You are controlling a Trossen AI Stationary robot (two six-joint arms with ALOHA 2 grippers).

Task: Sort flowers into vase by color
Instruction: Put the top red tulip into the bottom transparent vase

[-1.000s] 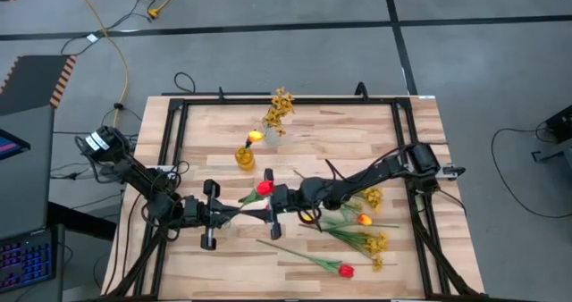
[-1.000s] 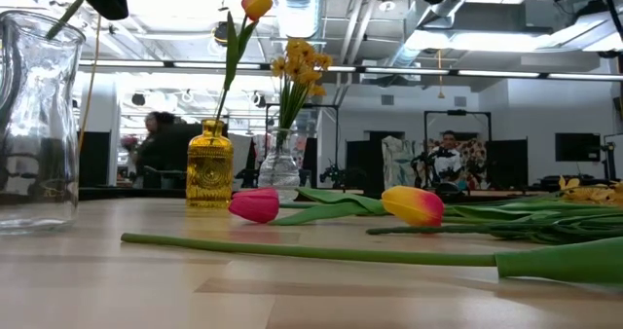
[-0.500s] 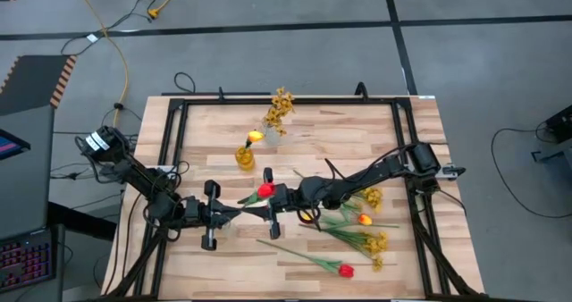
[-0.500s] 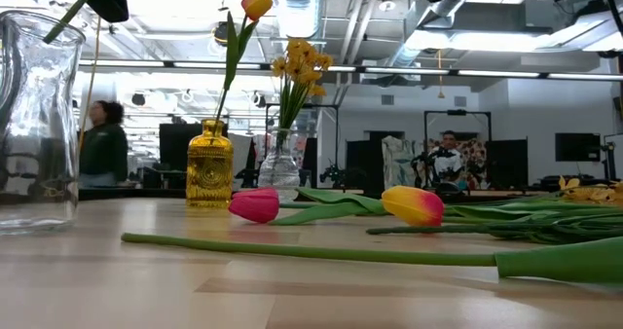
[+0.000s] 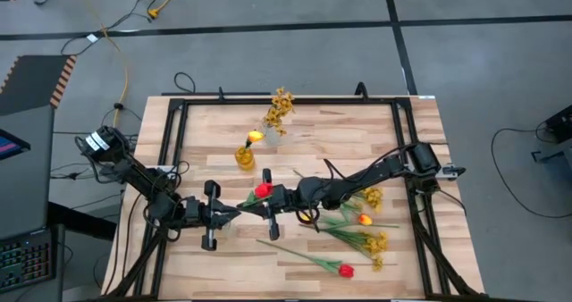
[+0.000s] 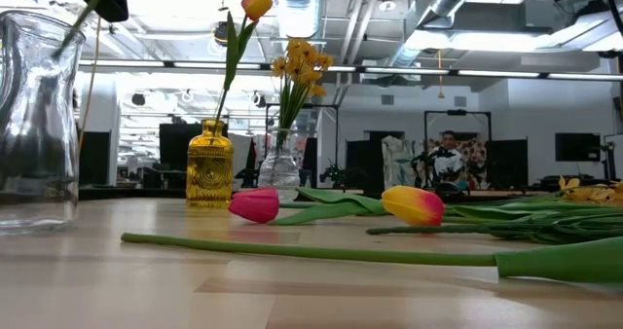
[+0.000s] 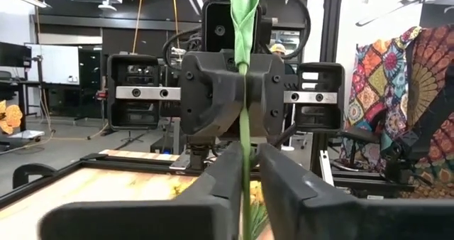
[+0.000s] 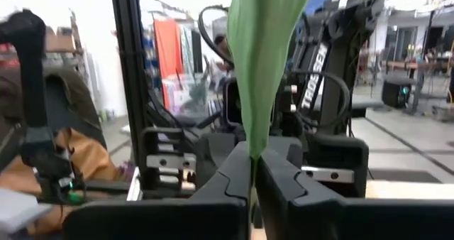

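Both claws (image 5: 243, 212) pinching red tulip (image 5: 262, 190) stem

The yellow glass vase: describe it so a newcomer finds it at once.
On the wooden table, look toward the far edge, left of centre, where two vases stand close together. The yellow glass vase is the nearer one, holding a single yellow-orange tulip. Its neighbour, the clear vase, holds a bushy mustard-yellow spray instead.

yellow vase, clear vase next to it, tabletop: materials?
Yellow vase: looks like tinted glass, translucent amber with embossed pattern. Clear vase: likely glass, see-through and glinting; clear plastic is possible. Tabletop: pale wood planks with visible grain, matte.
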